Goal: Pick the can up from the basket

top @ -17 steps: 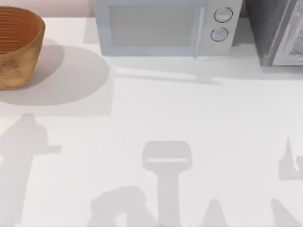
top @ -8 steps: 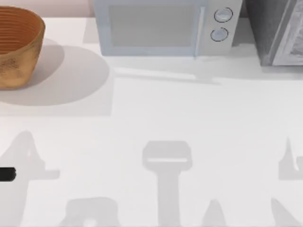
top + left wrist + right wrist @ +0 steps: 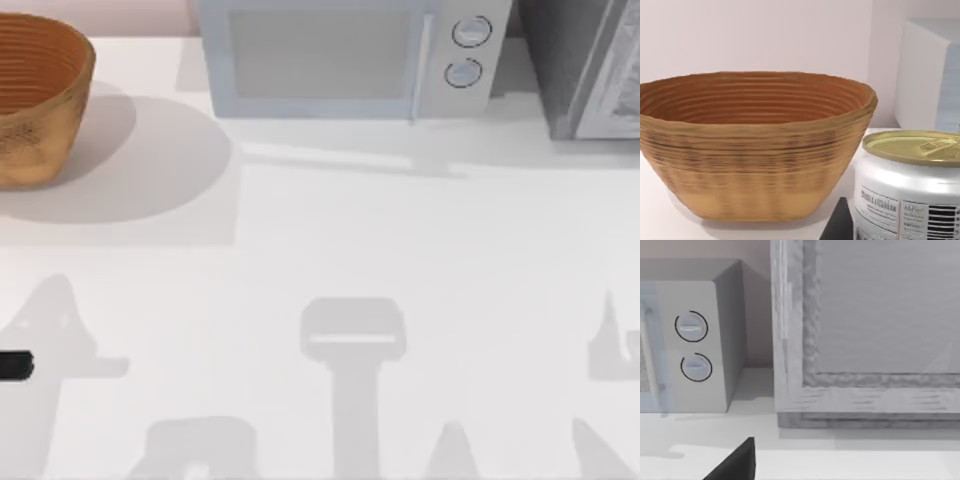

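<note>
upright gold-topped can [image 3: 907,192] held in front of empty wicker basket [image 3: 755,150]

A round woven wicker basket [image 3: 35,95] stands at the far left of a flat white table [image 3: 400,250]. To its right, along the table's back edge, sits a pale box-shaped microwave [image 3: 345,55], with a grey textured cabinet [image 3: 585,65] at the far right corner. In the left wrist view, a short white-labelled can with a gold metal lid [image 3: 910,187] is held in the left gripper in front of the basket [image 3: 755,145], nearer the camera.
</note>
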Robot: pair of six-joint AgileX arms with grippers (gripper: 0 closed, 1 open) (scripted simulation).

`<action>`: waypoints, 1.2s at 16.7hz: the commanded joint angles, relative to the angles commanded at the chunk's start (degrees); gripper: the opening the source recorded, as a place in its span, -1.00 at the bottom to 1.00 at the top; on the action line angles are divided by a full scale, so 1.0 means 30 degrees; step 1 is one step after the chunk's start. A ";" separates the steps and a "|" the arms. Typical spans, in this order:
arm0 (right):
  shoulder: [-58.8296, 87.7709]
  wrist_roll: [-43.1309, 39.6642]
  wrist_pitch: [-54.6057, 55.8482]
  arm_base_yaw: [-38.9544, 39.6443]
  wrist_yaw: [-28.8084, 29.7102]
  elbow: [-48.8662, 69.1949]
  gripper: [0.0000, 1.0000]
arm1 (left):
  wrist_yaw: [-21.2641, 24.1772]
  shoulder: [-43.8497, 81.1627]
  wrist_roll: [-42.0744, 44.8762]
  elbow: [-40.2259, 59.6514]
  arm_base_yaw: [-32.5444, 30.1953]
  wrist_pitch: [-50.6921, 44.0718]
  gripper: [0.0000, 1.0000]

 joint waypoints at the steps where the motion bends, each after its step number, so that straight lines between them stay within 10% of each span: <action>1: 0.0000 0.0000 0.0000 0.0000 0.0000 0.0000 1.00 | 0.0243 0.0536 0.0004 0.0288 0.0009 0.0325 -1.00; 8: 0.0000 0.0000 0.0000 0.0000 0.0000 0.0000 1.00 | 0.4726 0.9043 -0.0015 0.4331 -0.0411 0.4871 -1.00; 20: 0.0000 0.0000 0.0000 0.0000 0.0000 0.0000 1.00 | 1.8083 3.1441 0.0014 1.4521 -0.2155 1.6151 -1.00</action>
